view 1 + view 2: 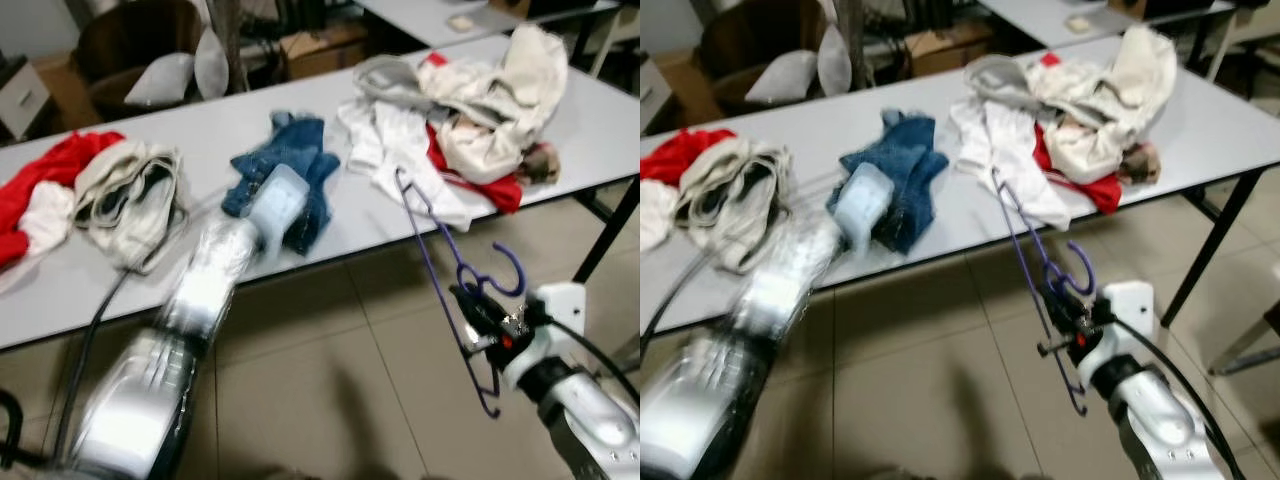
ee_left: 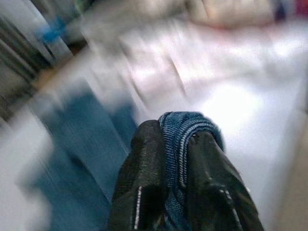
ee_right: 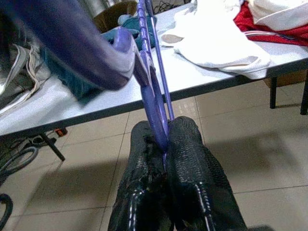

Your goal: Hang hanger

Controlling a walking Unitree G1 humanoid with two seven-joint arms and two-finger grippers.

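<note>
Nearest the camera, low on the robot's right, the right gripper point(image 3: 163, 144) is clamped on a purple hanger point(image 1: 450, 262). The two black fingers point(image 3: 190, 159) press together on the thin purple frame near the hook. The hook curls just above the gripper; the rest of the frame slants up and away twd the table edge, over tan tiled floor point(image 1: 330, 370).

On the left, the silver left arm point(image 1: 205, 285) reaches fwd, blurred, to the front edge of a long white table point(image 1: 120, 270). The left gripper point(image 2: 175, 139) is pinched narrow on a fold of blue denim garment point(image 1: 285, 175); the fabric bulges up btwn the fingertips. The denim lies crumpled near the table's middle.

Further along the tabletop, L to R:
- red and white garment point(image 1: 40, 190) at far left
- beige striped garment point(image 1: 130, 195) just beside it, touching
- white garment point(image 1: 400, 150) right of the denim, near the hanger's far end
- heap of cream and red clothes point(image 1: 500, 110) at the right end

Beyond the table, a cardboard box point(image 1: 320, 48), grey cushions point(image 1: 165, 78) and a second white table point(image 1: 440, 15), all soft in focus.
</note>
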